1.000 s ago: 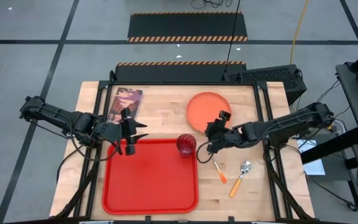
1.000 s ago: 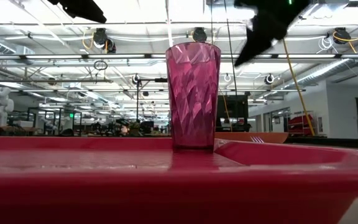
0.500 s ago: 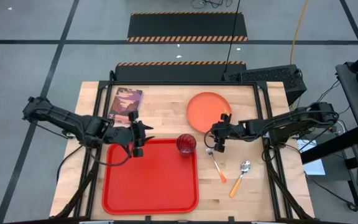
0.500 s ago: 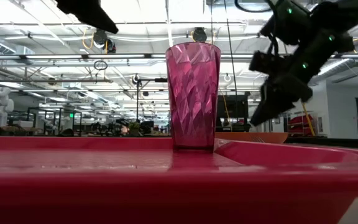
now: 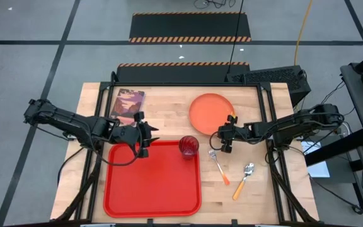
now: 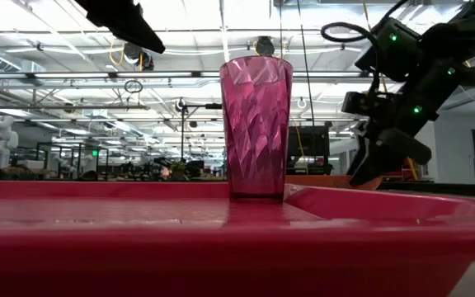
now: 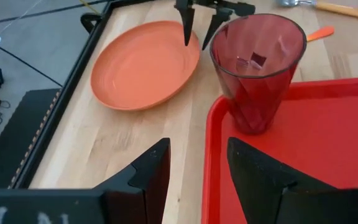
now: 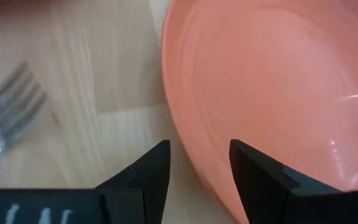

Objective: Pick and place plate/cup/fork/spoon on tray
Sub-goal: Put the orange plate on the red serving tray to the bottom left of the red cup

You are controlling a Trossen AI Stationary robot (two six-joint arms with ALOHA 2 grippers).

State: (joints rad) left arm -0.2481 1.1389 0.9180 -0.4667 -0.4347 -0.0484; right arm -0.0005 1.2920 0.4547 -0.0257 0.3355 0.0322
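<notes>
The dark-red cup (image 5: 189, 145) stands upright on the red tray (image 5: 153, 183), in its far right corner. The orange plate (image 5: 212, 112) lies flat on the table behind it. To the tray's right lie the fork (image 5: 218, 165) and the spoon (image 5: 243, 180). My right gripper (image 5: 223, 144) is open and low at the plate's near rim (image 8: 185, 118), which runs into the gap between its fingers; the fork's tines (image 8: 5, 118) lie beside it. My left gripper (image 5: 145, 141) is open above the tray's far rim, left of the cup (image 7: 257, 68), and points at it.
A small book (image 5: 127, 105) with a dark pictured cover lies at the table's far left corner. Most of the tray's floor (image 7: 328, 149) is bare, and so is the wood (image 5: 276, 189) around the spoon.
My right gripper has come down from well above the table to just over it at the plate's near rim, shifting a little toward the table's right edge. My left gripper has moved toward the cup, along the tray's far rim. Cup, plate, fork and spoon have stayed put.
</notes>
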